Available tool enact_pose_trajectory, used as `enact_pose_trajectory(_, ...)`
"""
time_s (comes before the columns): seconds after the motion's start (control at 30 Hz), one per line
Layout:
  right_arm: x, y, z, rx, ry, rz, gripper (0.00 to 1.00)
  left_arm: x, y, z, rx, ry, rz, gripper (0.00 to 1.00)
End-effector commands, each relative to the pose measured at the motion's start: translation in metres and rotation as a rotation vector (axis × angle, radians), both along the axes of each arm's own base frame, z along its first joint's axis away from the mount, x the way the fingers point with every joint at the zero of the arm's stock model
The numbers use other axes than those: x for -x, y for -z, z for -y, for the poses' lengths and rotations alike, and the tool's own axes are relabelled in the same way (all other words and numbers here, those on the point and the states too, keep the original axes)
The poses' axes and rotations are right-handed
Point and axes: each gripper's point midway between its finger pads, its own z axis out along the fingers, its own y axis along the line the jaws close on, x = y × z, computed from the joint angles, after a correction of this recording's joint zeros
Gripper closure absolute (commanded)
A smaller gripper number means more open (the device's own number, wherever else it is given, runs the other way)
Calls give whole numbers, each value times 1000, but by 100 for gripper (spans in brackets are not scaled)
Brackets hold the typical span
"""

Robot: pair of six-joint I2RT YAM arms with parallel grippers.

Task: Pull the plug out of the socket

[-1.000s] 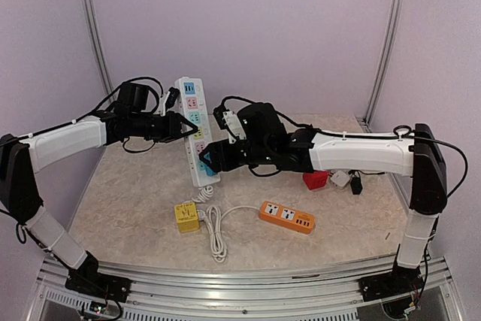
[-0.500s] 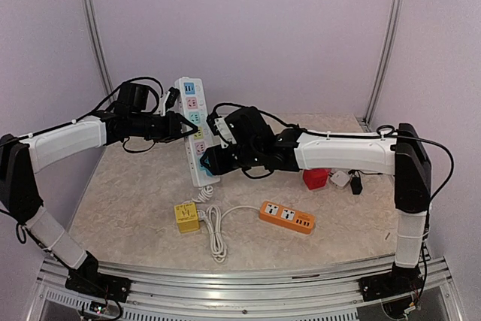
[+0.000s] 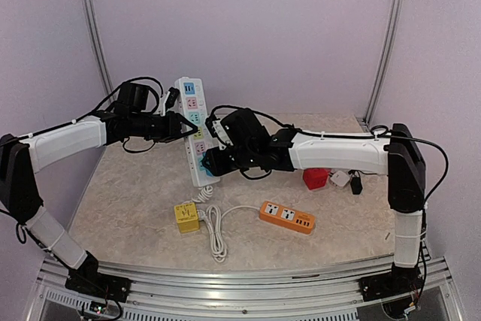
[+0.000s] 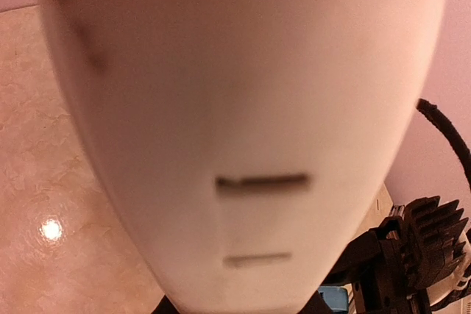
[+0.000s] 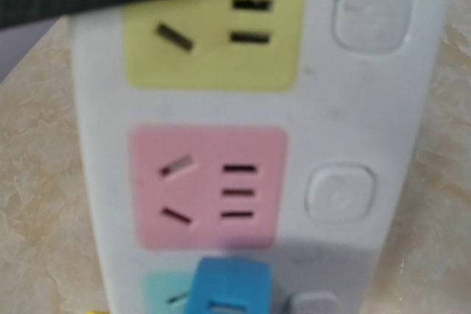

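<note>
Left fingers (image 3: 177,127) grip white pastel-socket strip (image 5: 368,108); right fingers (image 3: 210,158) unclear, by blue plug (image 5: 224,292).

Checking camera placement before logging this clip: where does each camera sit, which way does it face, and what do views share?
Top external: above and behind the arm bases, looking down on the table; both arms show, left gripper and right gripper at the power strip.
Left wrist: right against the power strip, a white blur; its gripper hardly shows.
Right wrist: close over its sockets and blue plug.
Shared: the power strip.
</note>
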Motion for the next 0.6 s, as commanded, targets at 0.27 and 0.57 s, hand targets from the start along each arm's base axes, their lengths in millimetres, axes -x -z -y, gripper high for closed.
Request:
enact_pose_trajectory(0.27, 2, 17, -6, 13, -5, -30, 71, 3, -29, -3, 21, 11, 91, 100)
enact_pose_trajectory(0.57, -7, 14, 3, -42, 9, -42, 82, 7, -31, 3, 45, 51, 94, 100)
